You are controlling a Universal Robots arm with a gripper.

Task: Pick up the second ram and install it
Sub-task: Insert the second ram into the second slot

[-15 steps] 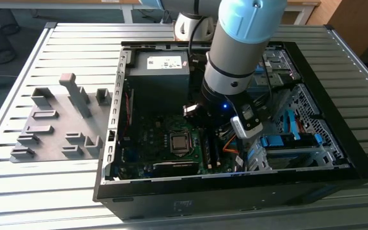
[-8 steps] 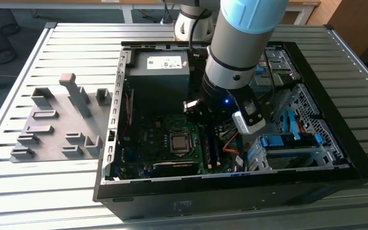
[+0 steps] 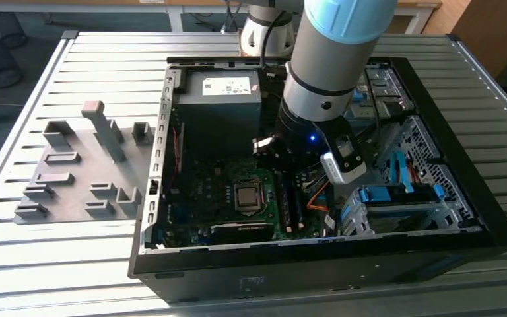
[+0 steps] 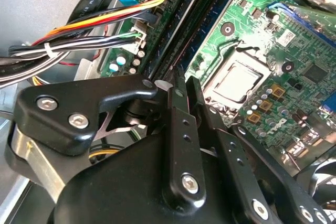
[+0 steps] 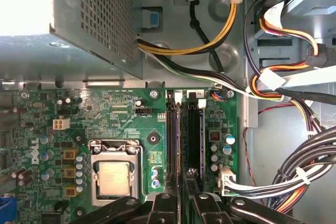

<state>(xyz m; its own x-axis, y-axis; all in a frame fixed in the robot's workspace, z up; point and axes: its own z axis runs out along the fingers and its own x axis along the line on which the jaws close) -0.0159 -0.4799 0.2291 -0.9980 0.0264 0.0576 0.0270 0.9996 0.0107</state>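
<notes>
My gripper [image 3: 276,165] is down inside the open computer case [image 3: 465,231], over the motherboard's two long memory slots. In both wrist views its black fingertips [image 4: 176,85] stand close together at the near end of those slots [image 5: 194,135]. The second ram [image 5: 177,140] shows edge-on as a thin dark strip [image 4: 191,35] running along the slots and ending between the fingers. The gripper [image 5: 182,179] is slightly open around that strip; any contact is hidden by the fingers. The slot's white end clip [image 5: 176,96] sits at the far end.
The processor socket [image 5: 113,177] lies beside the slots and the grey power supply box [image 5: 79,14] beyond them. Bundled cables [image 5: 294,177] crowd the other side, near the drive cage [image 3: 403,198]. A plate of grey holder blocks [image 3: 77,172] lies outside the case, at the exterior view's left.
</notes>
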